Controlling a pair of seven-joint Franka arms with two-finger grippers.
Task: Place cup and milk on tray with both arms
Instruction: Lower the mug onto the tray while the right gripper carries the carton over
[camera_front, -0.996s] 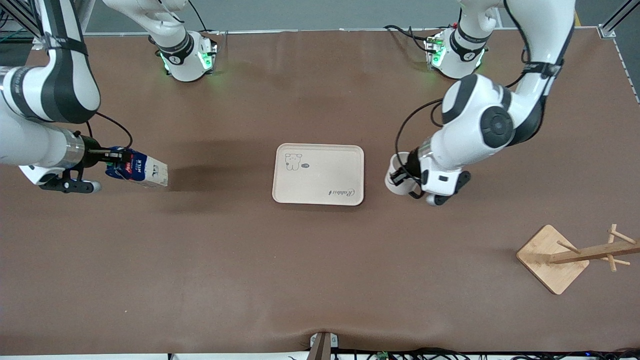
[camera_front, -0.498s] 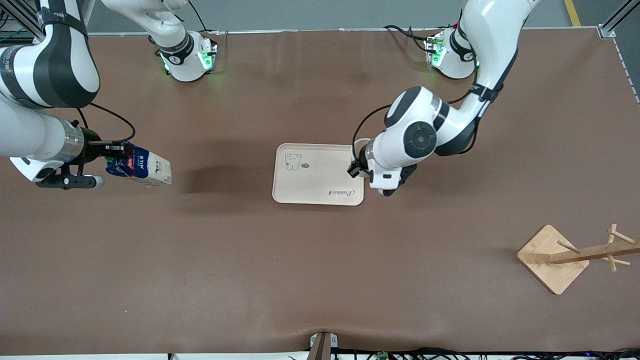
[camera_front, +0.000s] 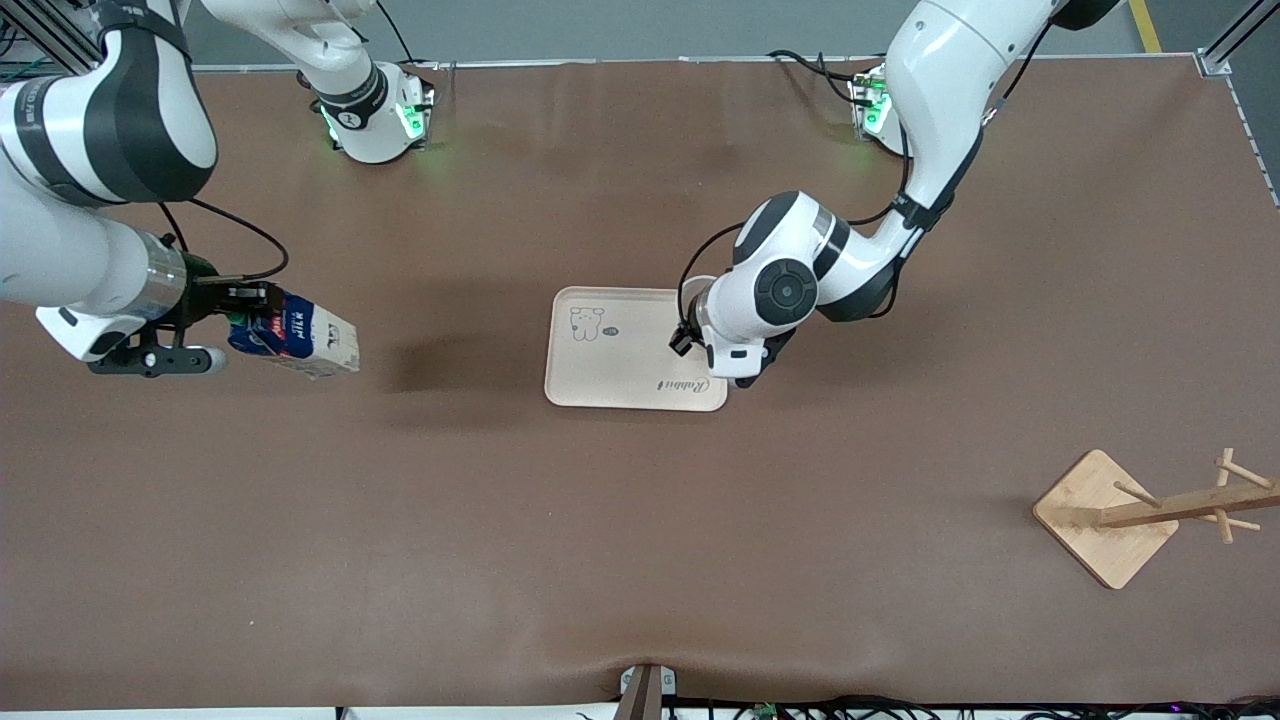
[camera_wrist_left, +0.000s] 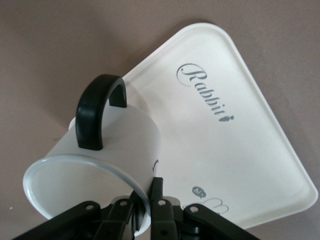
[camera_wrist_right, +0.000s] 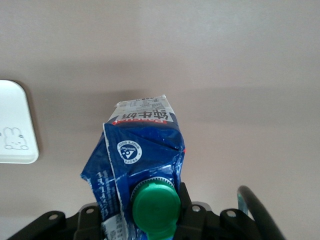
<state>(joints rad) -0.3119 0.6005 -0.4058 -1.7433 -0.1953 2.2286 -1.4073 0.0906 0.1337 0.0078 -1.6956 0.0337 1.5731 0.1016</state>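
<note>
The cream tray lies mid-table; it also shows in the left wrist view and the right wrist view. My left gripper is shut on the rim of the white cup, one finger inside and one outside. It holds the cup tilted over the tray's edge toward the left arm's end. In the front view my wrist hides most of the cup. My right gripper is shut on the milk by its green-capped top, holding it tilted above the table toward the right arm's end.
A wooden peg stand on a square base stands near the front camera at the left arm's end. The brown table stretches around the tray. The arm bases stand along the edge farthest from the front camera.
My left gripper has carried the cup from beside the tray to over the tray's edge. My right gripper has moved the milk a little toward the tray.
</note>
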